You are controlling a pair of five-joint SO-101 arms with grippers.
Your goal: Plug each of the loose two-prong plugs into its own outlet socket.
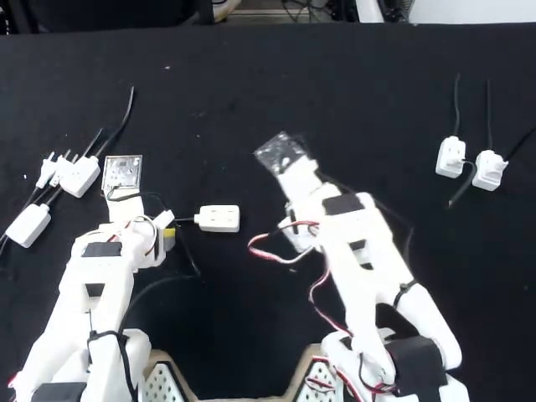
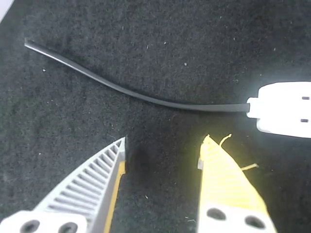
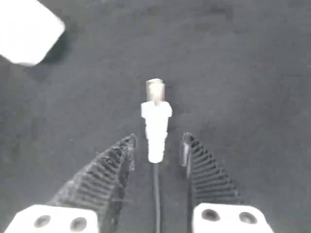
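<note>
A small white two-prong plug [image 3: 155, 128] lies on the black cloth between the fingers of my right gripper [image 3: 159, 140], which is open. Its metal prong end points away from the gripper and its thin black cord runs back under the wrist. Neither finger touches it. My right gripper [image 1: 280, 156] is at the table's middle. My left gripper [image 2: 164, 141] is open over bare cloth, with a white socket block [image 2: 284, 109] and its black cable [image 2: 126, 90] just ahead. In the high view my left gripper [image 1: 154, 228] is beside that block [image 1: 80, 175].
A white outlet block [image 1: 219, 218] lies between the arms. More white plugs [image 1: 28, 224] with black cords lie at the far left. Two white plug pieces [image 1: 450, 157] [image 1: 490, 170] with cords sit at the right. A blurred white object [image 3: 26, 29] lies ahead of the right gripper.
</note>
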